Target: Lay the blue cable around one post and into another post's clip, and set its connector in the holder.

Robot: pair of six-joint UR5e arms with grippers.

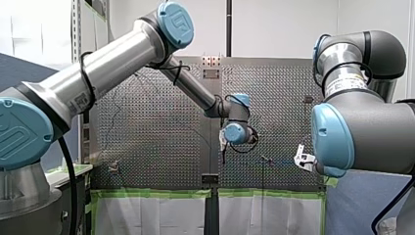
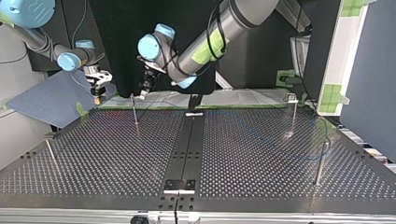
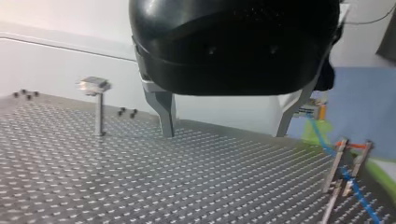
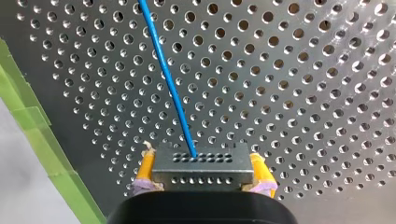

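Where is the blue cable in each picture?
Front view: cable by my right gripper, low right.
Top view: cable faint on the table's right.
Left wrist view: cable past a post.
Right wrist view: cable leaves the connector.
Landmark: my right gripper, holding the connector.

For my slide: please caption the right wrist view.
My right gripper holds the connector, its blue cable running ahead over the perforated table.

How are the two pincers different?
The left pincer is open and empty; the right pincer is shut on the connector. The left pincer has bare metal fingers; the right pincer has yellow pads. Both hang over the holey table.
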